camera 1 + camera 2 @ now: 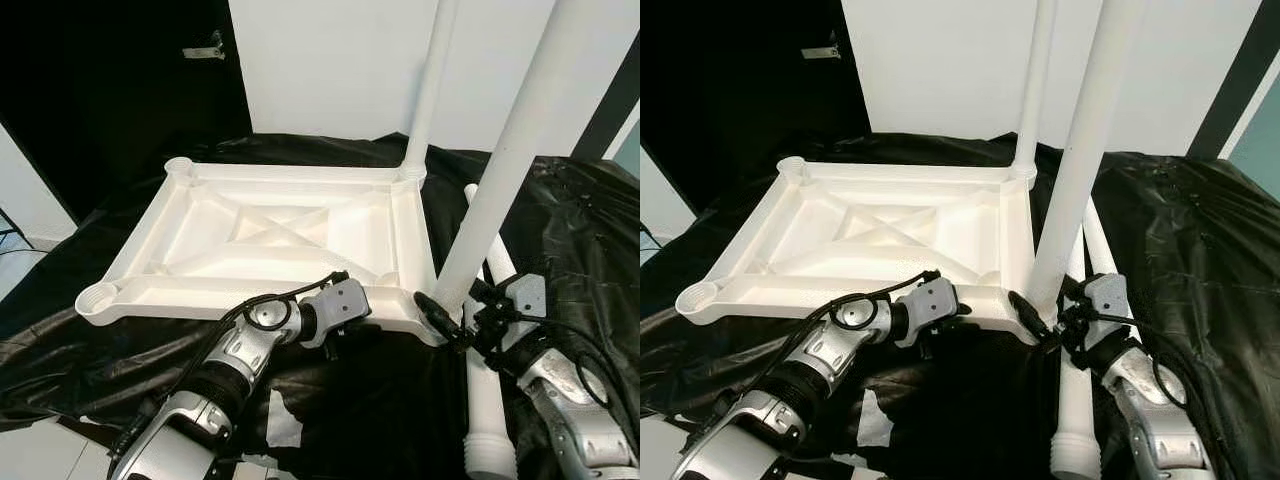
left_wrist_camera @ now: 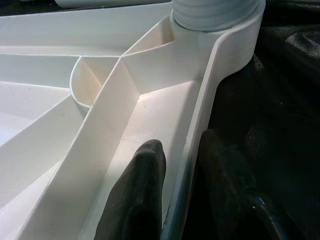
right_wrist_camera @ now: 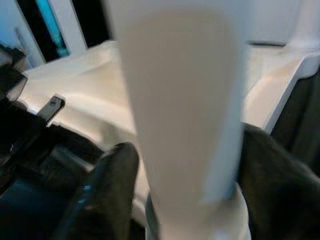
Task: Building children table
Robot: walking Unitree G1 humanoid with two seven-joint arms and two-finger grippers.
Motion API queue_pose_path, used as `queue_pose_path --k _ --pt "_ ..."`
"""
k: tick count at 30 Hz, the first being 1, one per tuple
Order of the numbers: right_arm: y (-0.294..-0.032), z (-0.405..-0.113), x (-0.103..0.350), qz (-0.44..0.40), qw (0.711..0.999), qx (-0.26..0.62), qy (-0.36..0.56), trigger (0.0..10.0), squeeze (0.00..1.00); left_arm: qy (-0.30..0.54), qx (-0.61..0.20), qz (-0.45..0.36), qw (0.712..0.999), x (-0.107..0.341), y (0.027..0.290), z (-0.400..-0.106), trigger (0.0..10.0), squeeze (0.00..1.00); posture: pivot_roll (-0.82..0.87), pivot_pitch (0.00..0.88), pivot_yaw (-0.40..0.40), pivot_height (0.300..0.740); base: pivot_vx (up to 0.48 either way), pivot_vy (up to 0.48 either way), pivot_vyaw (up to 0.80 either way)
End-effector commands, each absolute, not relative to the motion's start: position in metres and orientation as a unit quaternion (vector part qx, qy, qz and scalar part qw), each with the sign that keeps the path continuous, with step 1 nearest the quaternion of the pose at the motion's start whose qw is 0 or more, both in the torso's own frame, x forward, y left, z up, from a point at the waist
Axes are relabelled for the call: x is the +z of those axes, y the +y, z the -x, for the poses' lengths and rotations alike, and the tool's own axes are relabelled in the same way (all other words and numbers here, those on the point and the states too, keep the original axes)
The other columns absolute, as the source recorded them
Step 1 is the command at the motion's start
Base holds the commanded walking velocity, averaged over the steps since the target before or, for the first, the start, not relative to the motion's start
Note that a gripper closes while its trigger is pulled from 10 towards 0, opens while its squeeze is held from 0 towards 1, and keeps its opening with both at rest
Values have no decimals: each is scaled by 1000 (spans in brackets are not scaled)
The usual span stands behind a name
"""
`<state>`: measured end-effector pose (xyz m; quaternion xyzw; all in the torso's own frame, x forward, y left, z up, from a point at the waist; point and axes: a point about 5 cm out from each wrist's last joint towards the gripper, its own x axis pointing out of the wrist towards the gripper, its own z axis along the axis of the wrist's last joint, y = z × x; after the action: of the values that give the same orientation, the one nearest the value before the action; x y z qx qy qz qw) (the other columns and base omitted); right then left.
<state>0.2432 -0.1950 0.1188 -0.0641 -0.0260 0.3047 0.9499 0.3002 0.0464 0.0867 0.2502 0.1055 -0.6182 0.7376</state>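
— What do your head cameras give you?

— The white ribbed plastic tabletop [image 1: 270,235] lies upside down on the black plastic sheet [image 1: 590,240]. My right tool [image 1: 455,318] sits at its near right corner, one finger on each side of the foot of the long white plastic leg [image 1: 500,180]. That leg's long axis runs up from the socket, leaning a little to my right. My left tool [image 1: 332,345] is at the near rim, just left of that corner.

— Counts?

— One tabletop. Two legs standing: mine, and a second white leg [image 1: 432,85] at the far right corner. Two loose white legs lie on the sheet beside my right arm. The two left sockets [image 1: 100,297] are open.

— Left wrist?

— My two black fingers [image 2: 137,195] are pinched on the tabletop's thin side wall, one inside, one outside. The leg's ridged base sits in the corner socket just ahead.

— Right wrist?

— The leg stands upright between my fingers [image 3: 107,187], which are clamped round it just above the socket. I judge the coming move turns on bringing that axis square to the tabletop; my right arm is the one on it.
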Motion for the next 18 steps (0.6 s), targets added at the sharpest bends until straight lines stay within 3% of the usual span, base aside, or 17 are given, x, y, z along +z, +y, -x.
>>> queue_pose_path --k 1,10,15,16,17,18 --pt "-195 -242 115 54 941 335 -10 0 0 195 -620 -243 720 50 56 -284 10000 0 0 0 -13 740 0 0 0" --pt "-199 -242 111 47 936 349 6 0 0 195 -619 -244 721 50 58 -284 10000 0 7 0 -11 740 0 0 0" --pt "-192 -240 107 24 954 298 -12 0 0 196 -619 -245 720 49 59 -284 10000 0 13 0 -12 740 0 0 0" --pt "-196 -243 108 33 976 213 -42 0 0 196 -619 -246 720 49 59 -284 10000 0 16 0 -15 740 0 0 0" --pt "-196 -243 108 33 976 213 -42 0 0 196 -619 -246 720 49 59 -284 10000 0 16 0 -15 740 0 0 0" --pt "-191 -234 102 38 988 143 -51 0 0 196 -617 -246 721 50 60 -285 10000 0 28 0 -17 740 0 0 0"
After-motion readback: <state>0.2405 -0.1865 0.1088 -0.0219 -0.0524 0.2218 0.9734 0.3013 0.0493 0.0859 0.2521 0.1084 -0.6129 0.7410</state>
